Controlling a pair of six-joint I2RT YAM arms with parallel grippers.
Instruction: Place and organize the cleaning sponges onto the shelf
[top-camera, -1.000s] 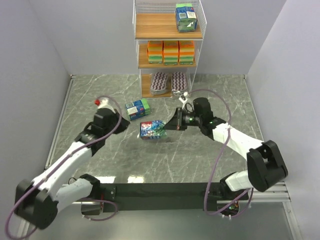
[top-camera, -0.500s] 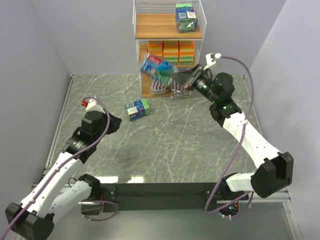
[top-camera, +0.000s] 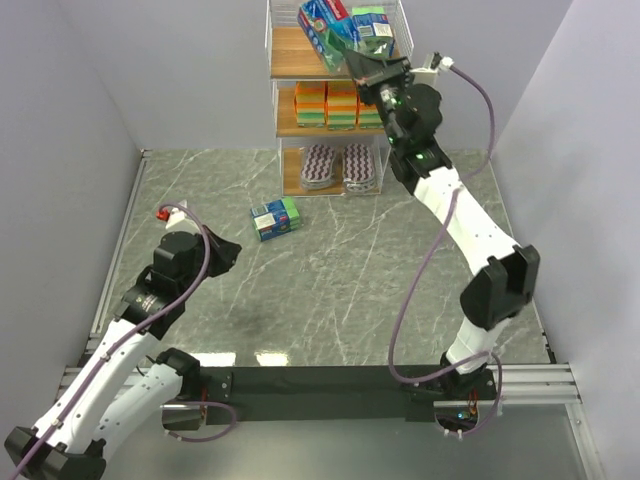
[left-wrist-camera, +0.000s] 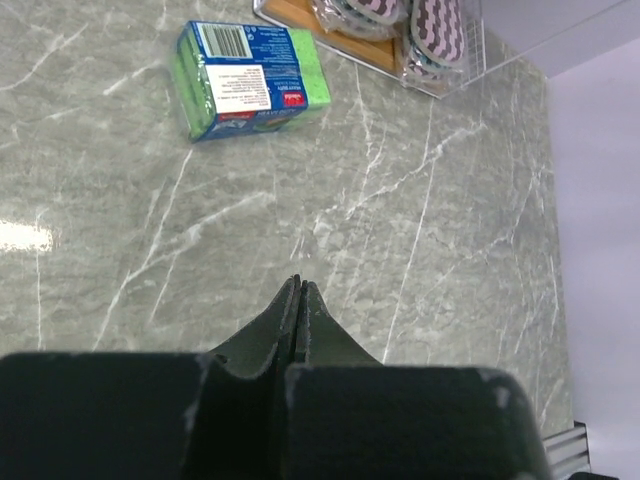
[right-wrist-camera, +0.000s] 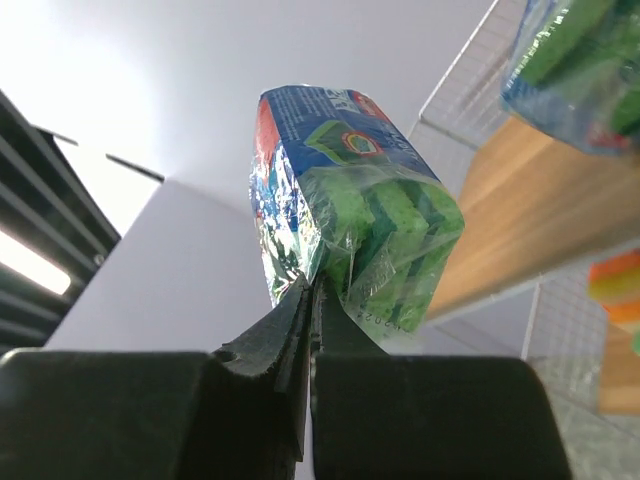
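Right fingers (right-wrist-camera: 308, 292) clamped on wrapped pack (right-wrist-camera: 360, 210) at shelf (top-camera: 286, 130) top, beside shelved pack (top-camera: 376, 32) | left fingers (left-wrist-camera: 298, 302) together

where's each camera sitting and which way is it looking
top external: above and behind the arms, looking down at table and shelf; both arms show.
left wrist: on the left arm, facing down at the table; shut left gripper, green pack beyond it.
right wrist: on the right arm, tilted up; right gripper shut on a wrapped pack near the shelf.
shared: top and left wrist both show the green pack.
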